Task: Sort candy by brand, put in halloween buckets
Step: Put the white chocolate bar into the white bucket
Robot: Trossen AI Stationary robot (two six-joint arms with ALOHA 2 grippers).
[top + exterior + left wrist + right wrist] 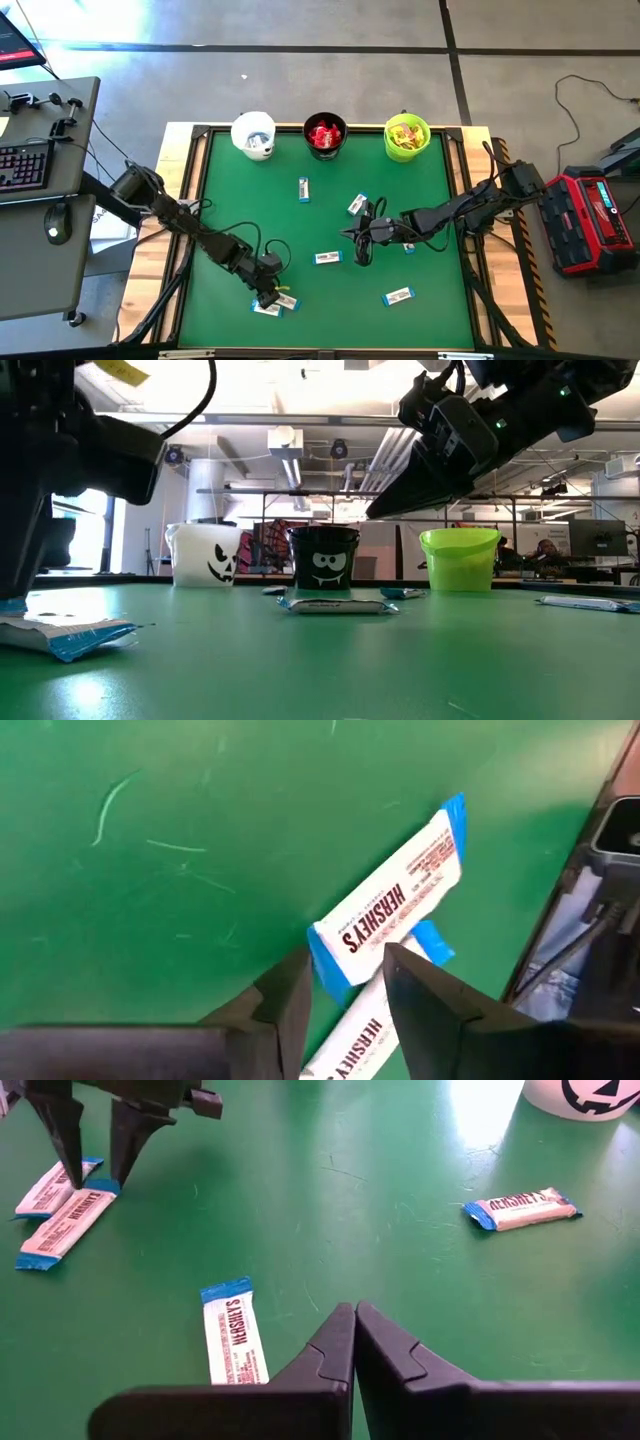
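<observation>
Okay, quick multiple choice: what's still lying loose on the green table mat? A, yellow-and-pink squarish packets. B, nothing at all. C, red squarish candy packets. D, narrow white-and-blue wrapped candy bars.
D: only narrow white-and-blue wrapped candy bars lie on the green table mat; red packets show inside the round black bucket and yellow ones inside the round lime green bucket.

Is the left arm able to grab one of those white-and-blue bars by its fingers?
Probably yes. The left gripper hangs right over two overlapping Hershey's bars, its fingers parted at their ends, and nothing blocks it.
</observation>
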